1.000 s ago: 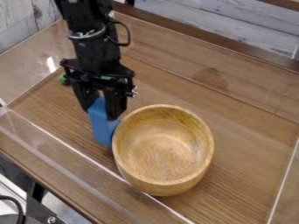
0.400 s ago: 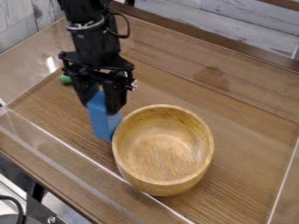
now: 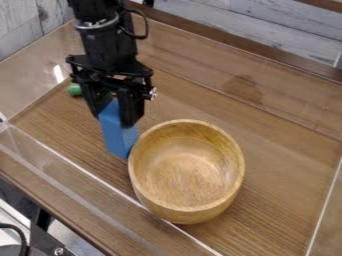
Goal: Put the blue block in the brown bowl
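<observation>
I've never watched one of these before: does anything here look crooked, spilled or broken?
Nothing is spilled or broken. The blue block is held upright, pinched between the fingers, just left of the brown bowl, which sits upright and empty.

a wooden table [image 3: 267, 110] fills most of the frame, with clear low walls [image 3: 54, 165] along its edges; a green object [image 3: 76, 88] shows upper left.

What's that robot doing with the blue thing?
The robot's hand is pointing down and squeezing the top of the blue block, which is held upright just above the wooden table. The brown bowl sits right beside the block, and nothing is in it. So the block is gripped but not in the bowl yet.
</observation>
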### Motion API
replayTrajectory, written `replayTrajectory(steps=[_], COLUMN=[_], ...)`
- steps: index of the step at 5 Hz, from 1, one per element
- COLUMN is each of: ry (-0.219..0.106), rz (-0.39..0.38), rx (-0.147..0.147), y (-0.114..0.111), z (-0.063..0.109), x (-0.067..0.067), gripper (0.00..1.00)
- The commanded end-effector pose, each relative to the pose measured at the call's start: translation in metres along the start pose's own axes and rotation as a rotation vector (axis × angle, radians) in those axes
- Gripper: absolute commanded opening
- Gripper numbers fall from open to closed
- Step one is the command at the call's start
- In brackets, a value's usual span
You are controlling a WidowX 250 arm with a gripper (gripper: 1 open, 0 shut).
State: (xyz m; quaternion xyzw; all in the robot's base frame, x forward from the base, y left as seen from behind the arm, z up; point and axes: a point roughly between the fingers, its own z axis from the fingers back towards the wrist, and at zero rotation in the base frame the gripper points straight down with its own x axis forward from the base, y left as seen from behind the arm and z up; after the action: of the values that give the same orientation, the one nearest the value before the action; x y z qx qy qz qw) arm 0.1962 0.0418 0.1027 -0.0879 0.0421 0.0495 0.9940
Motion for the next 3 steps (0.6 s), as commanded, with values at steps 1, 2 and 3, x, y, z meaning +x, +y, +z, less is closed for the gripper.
replayTrajectory(steps=[1, 2, 3], ry=[-0.07, -0.071, -0.07], rz=[-0.026, -0.033, -0.042], rx=[0.018, 0.018, 0.019], y=[-0.0034, -0.0051, -0.0068], z=[0.0185, 0.0201, 0.0215], x=[0.0086, 0.0081, 0.0073], gripper=[0.0, 0.0, 0.0])
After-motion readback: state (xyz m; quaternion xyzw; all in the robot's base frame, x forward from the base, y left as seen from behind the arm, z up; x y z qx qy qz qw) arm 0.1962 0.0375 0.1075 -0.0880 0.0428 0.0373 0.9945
